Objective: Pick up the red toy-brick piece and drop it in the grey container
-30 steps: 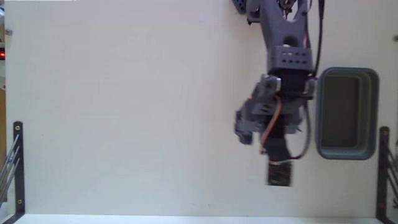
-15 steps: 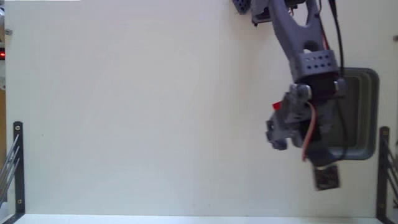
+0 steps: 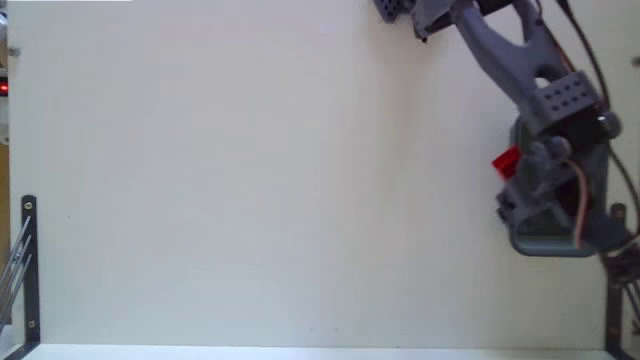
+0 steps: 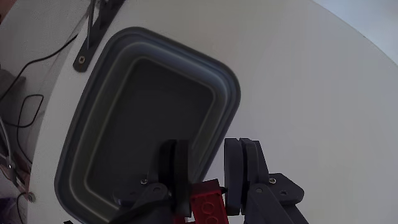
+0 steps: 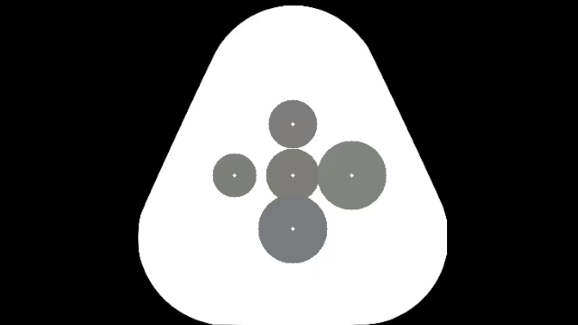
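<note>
In the fixed view my gripper [image 3: 515,170] is shut on the red toy-brick piece [image 3: 506,160], which shows at the left edge of the grey container [image 3: 545,245]. The arm covers most of that container. The wrist view shows the container's thick rim [image 4: 225,81] and dark inside below me. My two fingers [image 4: 176,168] clamp the red toy-brick piece [image 4: 205,204] there, above the tray's near corner. The left finger is over the tray's inside and the right finger is over its rim and the white table.
Black metal brackets stand at the table's left edge [image 3: 28,260] and right edge [image 3: 617,225]. A bracket [image 4: 93,31] and loose cables [image 4: 25,106] lie just beyond the tray in the wrist view. The white table [image 3: 250,180] stretches left of the arm.
The arm has swung right with the red brick in its grip, from mid-table to over the grey container's left edge.
</note>
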Controlling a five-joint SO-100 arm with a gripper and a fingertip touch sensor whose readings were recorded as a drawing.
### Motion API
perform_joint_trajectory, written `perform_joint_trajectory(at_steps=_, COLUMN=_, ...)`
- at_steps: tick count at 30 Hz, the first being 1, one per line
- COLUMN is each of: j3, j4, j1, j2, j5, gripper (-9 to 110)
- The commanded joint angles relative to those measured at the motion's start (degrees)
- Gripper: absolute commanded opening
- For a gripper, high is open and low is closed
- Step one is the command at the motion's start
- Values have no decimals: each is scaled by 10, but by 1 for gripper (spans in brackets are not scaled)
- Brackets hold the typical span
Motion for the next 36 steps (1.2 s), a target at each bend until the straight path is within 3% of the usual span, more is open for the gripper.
perform_joint_trajectory(at_steps=1, j3=-36, j4=6, j1=-30, j2=9, j5=3, gripper=24)
perform_joint_trajectory(at_steps=13, j3=-57, j4=10, j1=-83, j2=-7, j5=3, gripper=24)
perform_joint_trajectory(at_steps=35, j3=-58, j4=10, j1=-87, j2=-9, j5=3, gripper=24)
perform_joint_trajectory(at_steps=36, j3=-58, j4=10, j1=-87, j2=-9, j5=3, gripper=110)
